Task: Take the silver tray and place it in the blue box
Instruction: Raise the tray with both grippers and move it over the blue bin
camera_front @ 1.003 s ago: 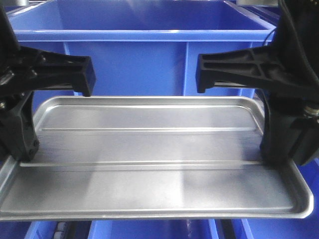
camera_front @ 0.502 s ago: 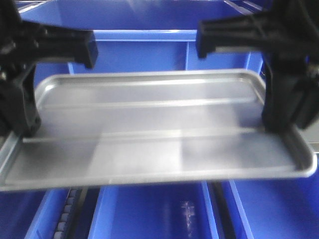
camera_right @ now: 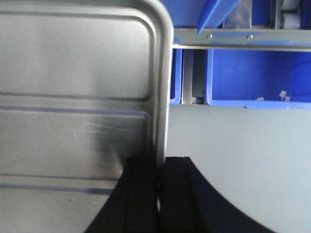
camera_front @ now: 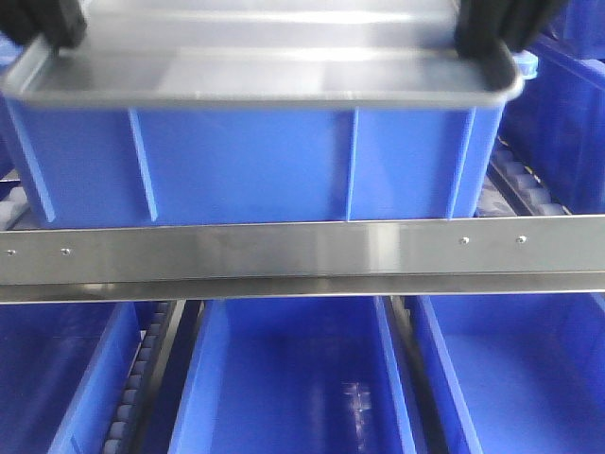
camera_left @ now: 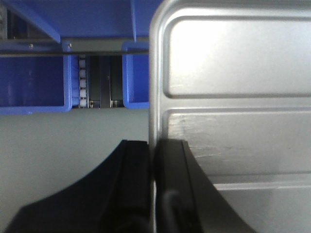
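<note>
As left pincer (camera_left: 151, 148) and right pincer (camera_right: 161, 164) clamp silver tray (camera_front: 284, 74), it hides the blue box's (camera_front: 255, 165) rim.

Steel rail (camera_front: 302, 248) just below blue box (camera_front: 246, 165)

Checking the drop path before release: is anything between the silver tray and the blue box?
Nothing visible does. The silver tray, clamped by the left gripper and right gripper, covers the rim of the blue box; the box's inside is hidden.
</note>
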Robot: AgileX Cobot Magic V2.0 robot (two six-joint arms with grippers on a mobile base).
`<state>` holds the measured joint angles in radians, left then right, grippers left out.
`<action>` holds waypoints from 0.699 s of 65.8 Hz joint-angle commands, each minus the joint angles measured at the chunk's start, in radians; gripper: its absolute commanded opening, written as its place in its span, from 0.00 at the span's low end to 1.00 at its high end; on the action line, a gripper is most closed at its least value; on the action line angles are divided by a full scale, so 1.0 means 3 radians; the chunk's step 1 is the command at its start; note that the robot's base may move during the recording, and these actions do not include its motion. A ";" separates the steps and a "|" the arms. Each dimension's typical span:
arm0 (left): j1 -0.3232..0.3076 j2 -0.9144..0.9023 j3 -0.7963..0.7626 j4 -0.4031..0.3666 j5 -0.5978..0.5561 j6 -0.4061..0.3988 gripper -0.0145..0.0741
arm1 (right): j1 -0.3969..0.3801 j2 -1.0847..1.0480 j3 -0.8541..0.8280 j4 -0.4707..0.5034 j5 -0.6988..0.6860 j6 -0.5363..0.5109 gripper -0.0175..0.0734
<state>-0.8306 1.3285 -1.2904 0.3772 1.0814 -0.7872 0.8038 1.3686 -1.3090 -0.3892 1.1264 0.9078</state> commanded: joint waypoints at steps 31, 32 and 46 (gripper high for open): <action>0.0751 0.0840 -0.1373 -0.0912 -0.0985 0.1090 0.16 | -0.0686 0.1009 -0.1725 0.0548 -0.0675 -0.0884 0.25; 0.0773 0.0864 -0.1401 -0.0915 -0.0993 0.1109 0.16 | -0.0698 0.1038 -0.1758 0.0561 -0.0675 -0.0901 0.25; 0.0974 0.1247 -0.1835 -0.1209 -0.1150 0.1353 0.16 | -0.0853 0.1376 -0.2133 0.0606 -0.0692 -0.0961 0.25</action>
<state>-0.5246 1.7058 -1.7546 0.2204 0.9225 -0.4132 0.5341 1.7945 -1.8662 -0.3346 1.1322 0.6494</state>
